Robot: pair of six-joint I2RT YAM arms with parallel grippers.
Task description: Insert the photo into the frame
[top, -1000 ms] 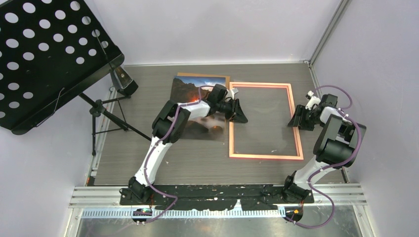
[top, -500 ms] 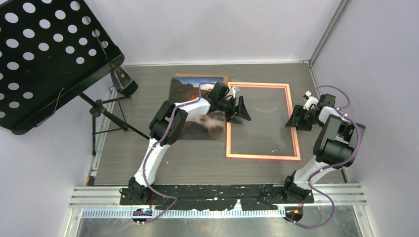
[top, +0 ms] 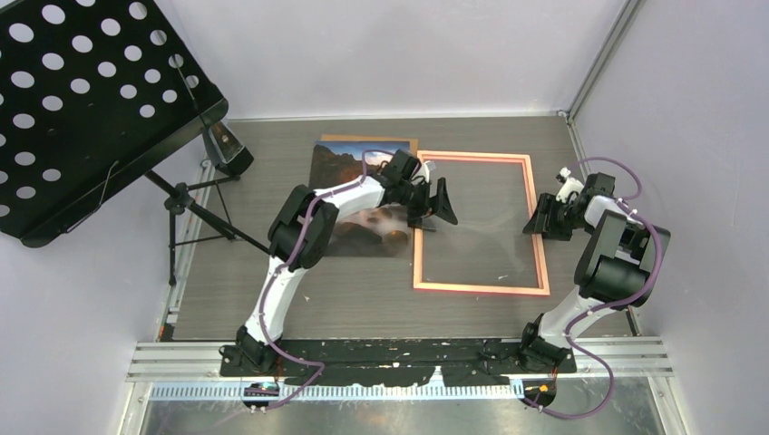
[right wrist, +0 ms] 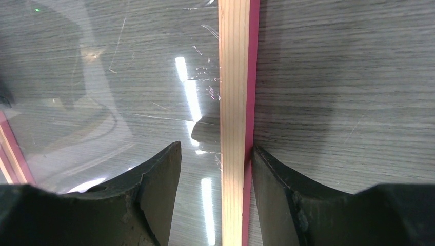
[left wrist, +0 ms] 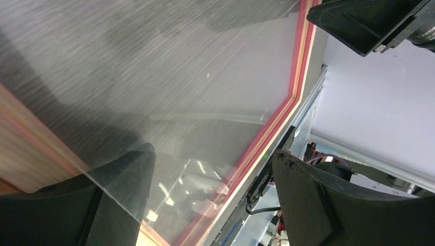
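Two grippers at the frame (top: 481, 289): left gripper (top: 435, 205) wide open, empty, over its left side; right gripper (right wrist: 215, 154) half-open astride its right edge, likely steadying it.

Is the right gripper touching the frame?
Cannot tell. Right wrist view: the frame sits between the right gripper fingers, one clearly apart, the other possibly grazing it.

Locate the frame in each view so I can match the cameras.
Top external: the frame lies centre-right, just right of the photo.
Left wrist: its pink rail runs diagonally, top right to bottom centre.
Right wrist: one rail runs vertically mid-picture, between the fingers.
Shared landmark: the right hand straddling the frame's right rail.
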